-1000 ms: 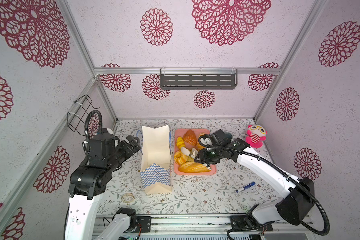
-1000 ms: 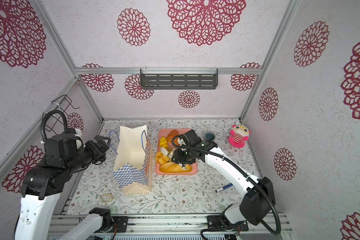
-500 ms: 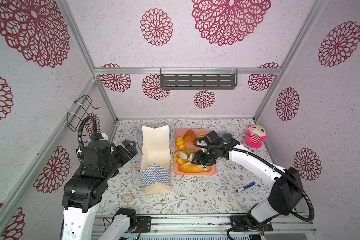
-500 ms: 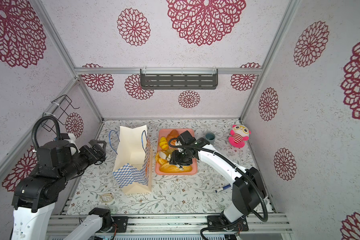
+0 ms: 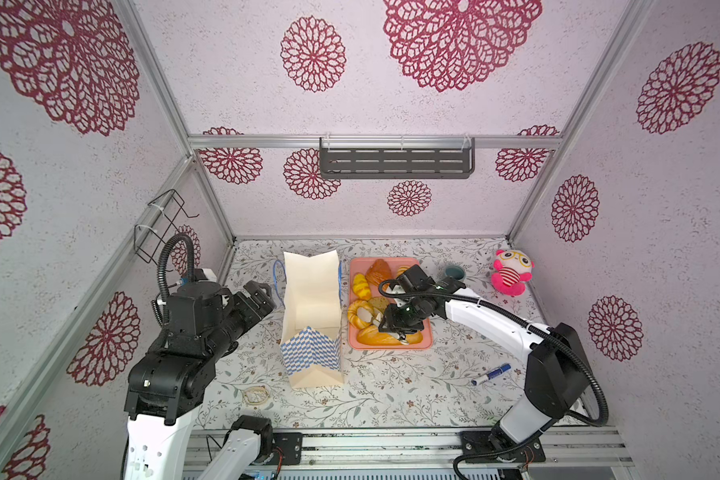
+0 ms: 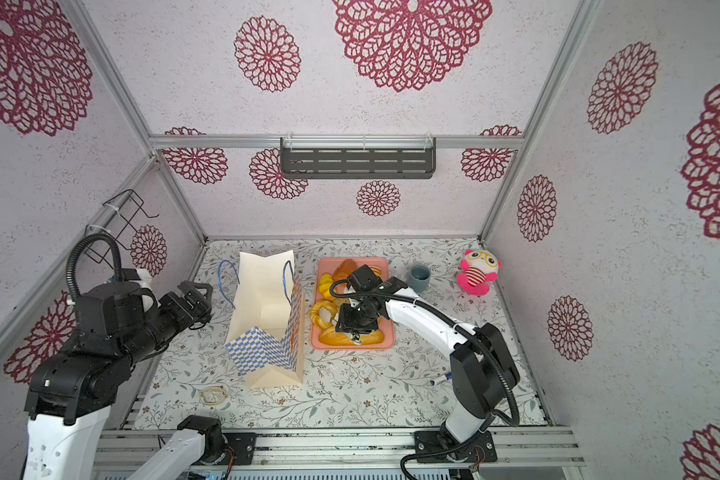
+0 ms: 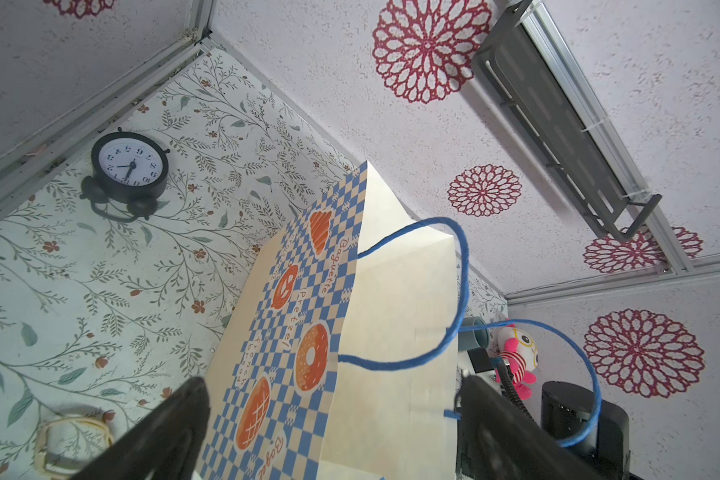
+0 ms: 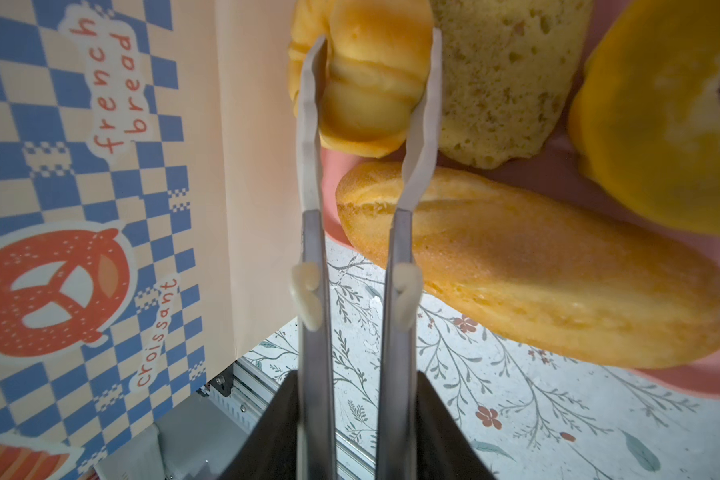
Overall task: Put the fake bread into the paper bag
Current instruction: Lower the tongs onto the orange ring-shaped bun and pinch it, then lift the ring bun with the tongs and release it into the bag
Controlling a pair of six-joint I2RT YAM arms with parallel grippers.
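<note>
The paper bag (image 5: 310, 291) (image 6: 262, 299) stands open and upright, left of the pink tray (image 5: 427, 343) (image 6: 389, 345). The fake bread lies on the tray: a long loaf (image 5: 381, 338) (image 8: 537, 270), a ring donut (image 8: 661, 124), a speckled slice (image 8: 504, 83), a croissant (image 5: 377, 270). My right gripper (image 5: 370, 319) (image 6: 331, 320) (image 8: 375, 62) reaches over the tray. Its long metal blades are pressed on both sides of a ridged roll (image 8: 371, 95). My left gripper (image 5: 262, 291) (image 6: 194, 293) (image 7: 333, 415) hangs open just left of the bag (image 7: 391, 311), holding nothing.
A pink plush toy (image 5: 512, 274) and a grey-blue cup (image 5: 454, 272) stand at the back right. A blue marker (image 5: 491, 374) lies front right, a small ring (image 5: 256, 395) front left, a black alarm clock (image 7: 129, 164) behind the left arm. A wire rack (image 5: 163, 224) hangs on the left wall.
My right gripper has come down and left over the tray, and its blades have closed in on the ridged roll. The left arm has drawn back a little from the bag.
</note>
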